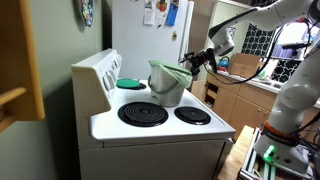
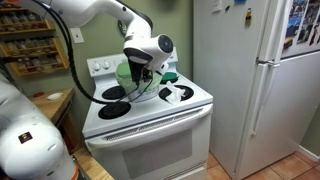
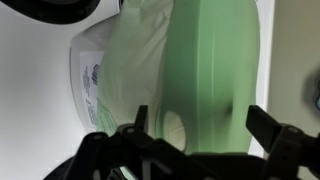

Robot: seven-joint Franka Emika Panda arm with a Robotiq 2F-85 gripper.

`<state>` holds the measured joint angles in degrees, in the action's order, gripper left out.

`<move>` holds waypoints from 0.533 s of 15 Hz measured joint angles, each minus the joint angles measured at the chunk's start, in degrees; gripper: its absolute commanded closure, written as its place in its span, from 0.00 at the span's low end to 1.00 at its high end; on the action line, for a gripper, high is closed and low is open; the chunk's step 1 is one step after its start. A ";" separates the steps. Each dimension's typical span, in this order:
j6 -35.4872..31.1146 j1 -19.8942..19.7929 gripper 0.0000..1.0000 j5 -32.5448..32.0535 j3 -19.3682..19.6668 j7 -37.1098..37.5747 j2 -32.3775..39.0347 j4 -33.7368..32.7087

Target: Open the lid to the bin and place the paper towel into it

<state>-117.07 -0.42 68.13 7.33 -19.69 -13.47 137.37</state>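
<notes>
The pale green bin [image 1: 166, 88] stands on the white stove [image 1: 150, 132], between the burners. Its lid [image 1: 170, 68] sits on top, and I cannot tell if it is raised. In an exterior view the bin [image 2: 122, 73] is partly hidden behind my gripper [image 2: 146, 72]. My gripper [image 1: 196, 59] is at the bin's upper edge on the side towards the stove's front. In the wrist view the bin [image 3: 205, 60] fills the middle and my open fingers [image 3: 200, 130] straddle it. A white patch [image 2: 177, 93] on a burner may be the paper towel.
A teal round disc [image 1: 130, 83] lies on the stove behind the bin, by the control panel [image 1: 98, 72]. Two dark coil burners [image 1: 143, 114] lie on the near side. A white fridge [image 2: 255, 80] stands beside the stove. Cabinets [image 1: 235, 100] are beyond it.
</notes>
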 measured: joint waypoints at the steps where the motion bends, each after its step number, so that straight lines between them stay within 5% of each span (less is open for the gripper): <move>1: 0.52 -0.08 0.00 0.56 0.00 -0.29 0.35 -0.32; 8: 2.64 -0.80 0.00 2.37 -0.10 -1.46 1.85 -1.65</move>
<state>-114.44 -1.23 70.50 7.24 -21.15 -11.63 135.72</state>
